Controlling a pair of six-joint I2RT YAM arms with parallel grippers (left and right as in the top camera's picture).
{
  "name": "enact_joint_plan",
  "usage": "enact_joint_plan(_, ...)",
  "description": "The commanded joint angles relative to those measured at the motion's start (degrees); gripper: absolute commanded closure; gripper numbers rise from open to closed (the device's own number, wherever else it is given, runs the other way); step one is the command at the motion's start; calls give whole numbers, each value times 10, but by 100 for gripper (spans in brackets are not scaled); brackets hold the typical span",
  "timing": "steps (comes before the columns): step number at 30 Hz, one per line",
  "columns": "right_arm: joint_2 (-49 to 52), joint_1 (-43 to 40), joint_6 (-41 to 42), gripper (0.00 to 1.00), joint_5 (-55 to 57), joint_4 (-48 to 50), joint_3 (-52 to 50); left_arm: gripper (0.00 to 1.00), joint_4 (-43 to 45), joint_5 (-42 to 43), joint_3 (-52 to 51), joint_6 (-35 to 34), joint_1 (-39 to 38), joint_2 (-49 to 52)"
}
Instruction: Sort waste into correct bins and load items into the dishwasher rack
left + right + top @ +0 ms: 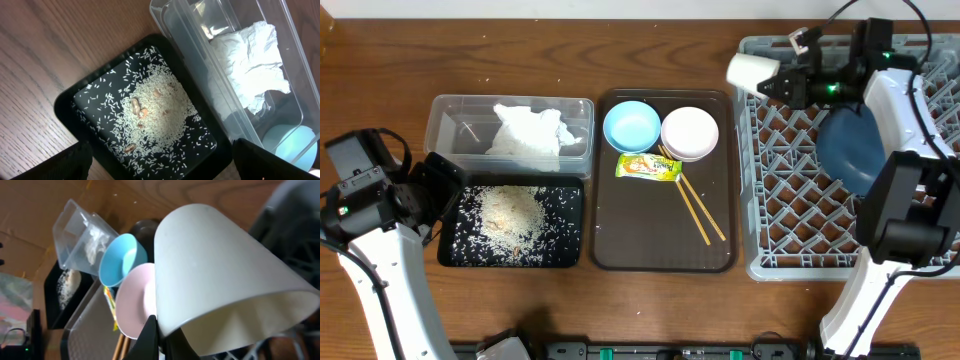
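A brown wood-grain desk (380, 80) carries everything, with the brown serving tray (610, 250) at its middle as the reference point.

The right pincer (778, 80) is clamped on the small cream cup (752, 70), gripping it by the rim as far as the wrist view shows. It holds the cup on its side, in the air over the far left corner of the dishwasher rack (770, 200), which lies right of the serving tray. The dark-blue plate (850, 145) already stands deeper in that rack.

On the serving tray lie the light-blue bowl (631, 126), the white bowl (689, 132), the snack wrapper (648, 167) and the chopsticks (695, 210).

Left of the serving tray, the napkin (530, 130) sits in the clear tub (450, 110) and the rice (510, 212) in the black tray (450, 255). The left pincer (445, 185) hangs there with its fingers apart, holding nothing.

The step in hand looks like racking the cup. The next move probably calls for turning it mouth-down, lowering it between pegs clear of the plate, then letting go.
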Motion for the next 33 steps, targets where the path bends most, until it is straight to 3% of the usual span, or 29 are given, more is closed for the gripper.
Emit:
enact_joint_plan(1, 6, -10, -15, 99, 47, -7, -11, 8, -1, -3, 10, 3, 2, 0)
enact_joint_plan(33, 14, 12, -39, 99, 9, 21, -11, 8, -1, -3, 10, 3, 2, 0)
